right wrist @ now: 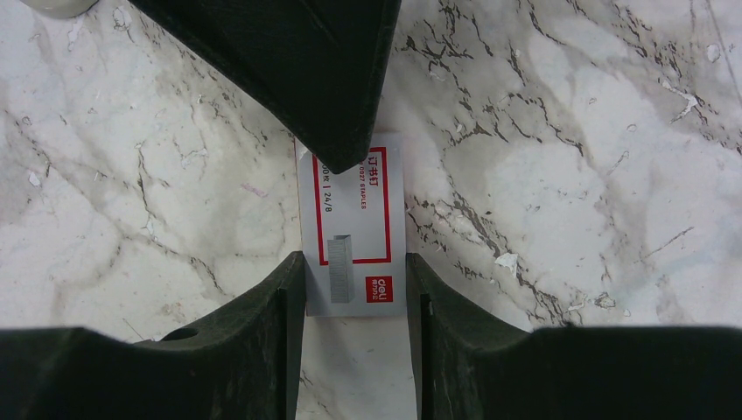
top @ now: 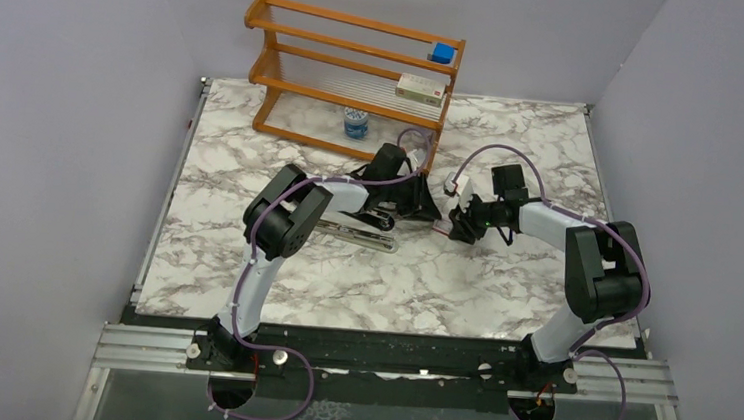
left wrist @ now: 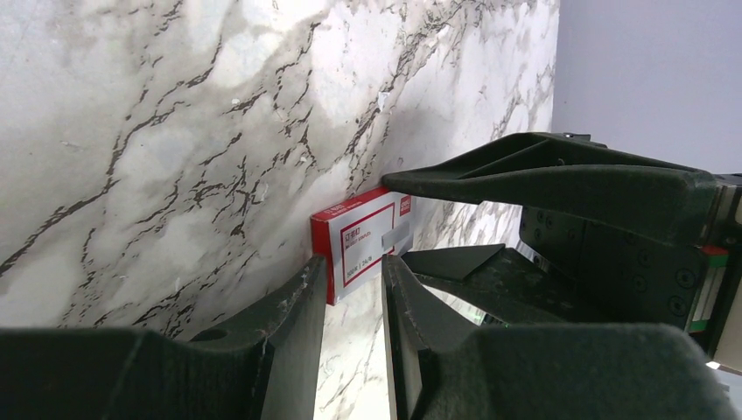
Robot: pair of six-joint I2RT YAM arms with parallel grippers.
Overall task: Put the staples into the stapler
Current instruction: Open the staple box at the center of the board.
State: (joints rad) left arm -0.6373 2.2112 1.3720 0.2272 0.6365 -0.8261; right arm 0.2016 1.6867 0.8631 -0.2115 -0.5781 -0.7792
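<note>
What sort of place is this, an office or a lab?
Probably a robotics lab test cell: the left arm and right arm are bolted to a metal rail at a marble-patterned table, plain grey walls box it in, and the wooden rack and staple box look like props.

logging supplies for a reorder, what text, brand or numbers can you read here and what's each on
"订书钉": red characters on the small red-and-white cardboard box
"24/6": same box, small grey print
"deli": same box, white on a red square
"STAPLES": same box; the start of that line is covered
Cream box on the orange wooden rack and small blue-and-white bottle: print too small to read
</note>
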